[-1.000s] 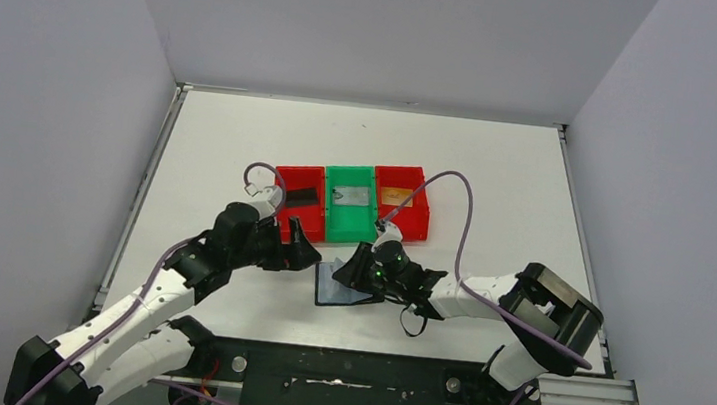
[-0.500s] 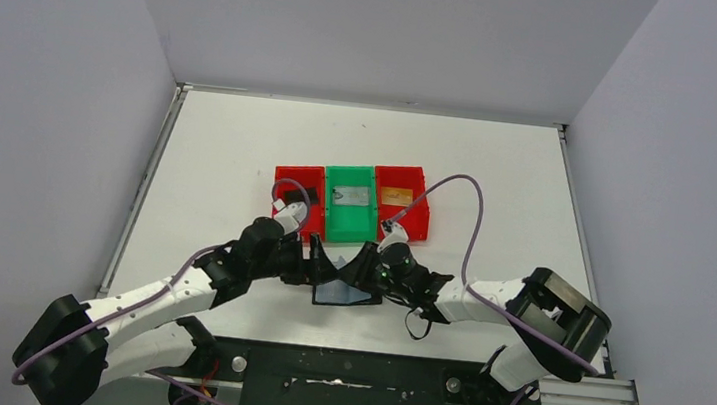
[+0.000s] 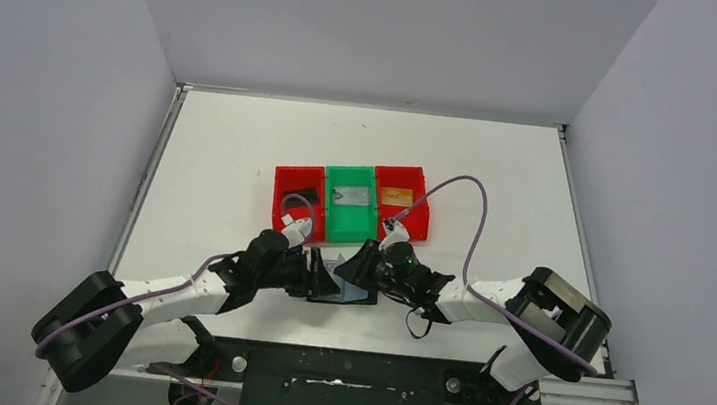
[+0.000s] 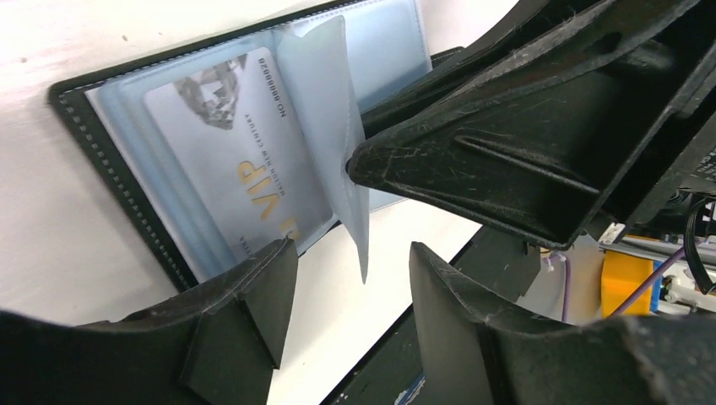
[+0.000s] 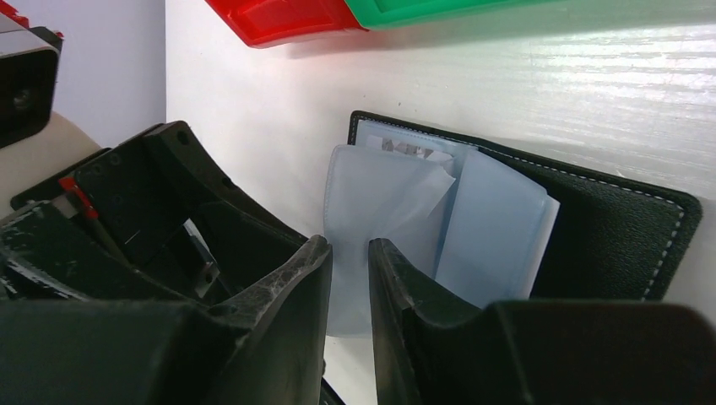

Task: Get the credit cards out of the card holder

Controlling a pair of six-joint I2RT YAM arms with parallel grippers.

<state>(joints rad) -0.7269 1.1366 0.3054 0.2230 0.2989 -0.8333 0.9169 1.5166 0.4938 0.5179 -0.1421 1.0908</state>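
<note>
As the left arm (image 3: 174,294) swings in across the white table (image 3: 239,150) from beside the bins, where it was a second ago, both arms now meet over the open card holder (image 3: 345,292). The holder lies flat near the table's front edge, just in front of a row of three bins (image 3: 343,233), two red and one green. The right arm (image 3: 485,296) has barely moved in that time. Each bin already holds a card: a black card (image 3: 302,197), a grey card (image 3: 355,197) and an orange card (image 3: 394,196).

The right gripper (image 5: 348,253) has its jaws drawn to a narrow gap around a clear plastic sleeve (image 5: 380,194), lifting that page off the holder's pockets. The left gripper (image 4: 348,257) hovers at the holder's near edge, its jaws spread apart with nothing gripped. Just beyond its fingertips a silver card (image 4: 241,160) marked VIP sits tucked in a blue-grey pocket.

With the page held aside and the free gripper newly in place, the job looks nearly finished. This last card appears to be the next target, and its thin edge, low in the pocket, may be hard to catch.
</note>
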